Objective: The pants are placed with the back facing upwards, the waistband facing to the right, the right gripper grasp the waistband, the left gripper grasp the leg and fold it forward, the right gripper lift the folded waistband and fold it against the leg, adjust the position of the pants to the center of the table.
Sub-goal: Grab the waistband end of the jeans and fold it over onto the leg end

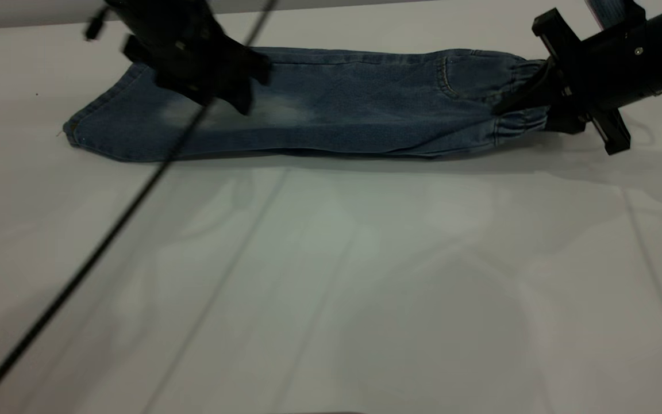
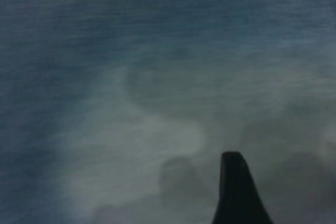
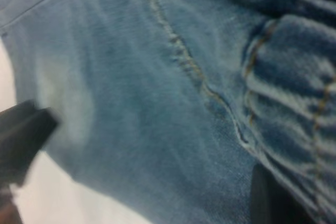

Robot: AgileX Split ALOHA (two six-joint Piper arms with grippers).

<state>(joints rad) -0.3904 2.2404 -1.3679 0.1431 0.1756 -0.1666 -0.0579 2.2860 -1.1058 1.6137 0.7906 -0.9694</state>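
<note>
The pants (image 1: 331, 109) lie folded lengthwise into a long blue denim strip at the far side of the table (image 1: 331, 276), a back pocket (image 1: 463, 75) facing up. The gathered waistband (image 1: 518, 123) is at the right end. My right gripper (image 1: 523, 103) is shut on the waistband; in the right wrist view one dark finger (image 3: 268, 198) shows with the ruffled band (image 3: 294, 103) bunched against it. My left gripper (image 1: 239, 95) hangs just over the faded patch (image 1: 285, 109) on the leg. One of its fingers (image 2: 236, 192) shows above the denim (image 2: 157, 77), holding nothing.
A black cable (image 1: 107, 236) runs slanting from the left arm down across the near left of the table. The left gripper (image 3: 21, 140) also shows far off in the right wrist view. The white table spreads wide in front of the pants.
</note>
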